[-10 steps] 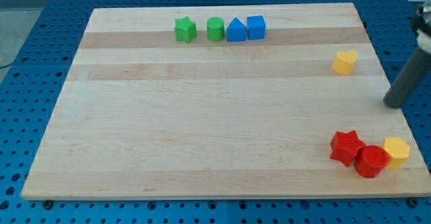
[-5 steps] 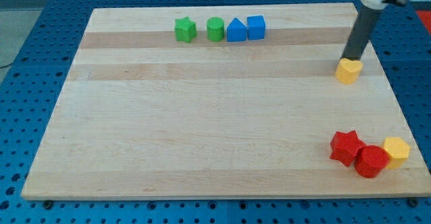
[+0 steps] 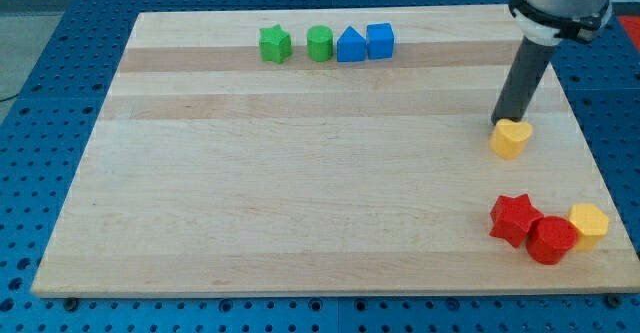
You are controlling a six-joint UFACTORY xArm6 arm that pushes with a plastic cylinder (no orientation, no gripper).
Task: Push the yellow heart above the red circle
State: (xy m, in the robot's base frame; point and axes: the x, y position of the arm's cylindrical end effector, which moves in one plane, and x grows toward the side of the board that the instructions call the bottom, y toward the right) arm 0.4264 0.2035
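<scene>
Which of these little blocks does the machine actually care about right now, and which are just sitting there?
In the job:
yellow heart, right under my tip, which touches its top side
red circle, near the view's bottom right

Just lying about:
red star
yellow block beside the red circle
green star
green round block
blue pointed block
blue cube

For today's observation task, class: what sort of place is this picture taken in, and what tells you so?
Probably a robotics lab bench. A wooden board sits on a blue perforated table, small coloured blocks such as the yellow heart and red circle lie on it, and my tip touches the heart's top edge.
</scene>
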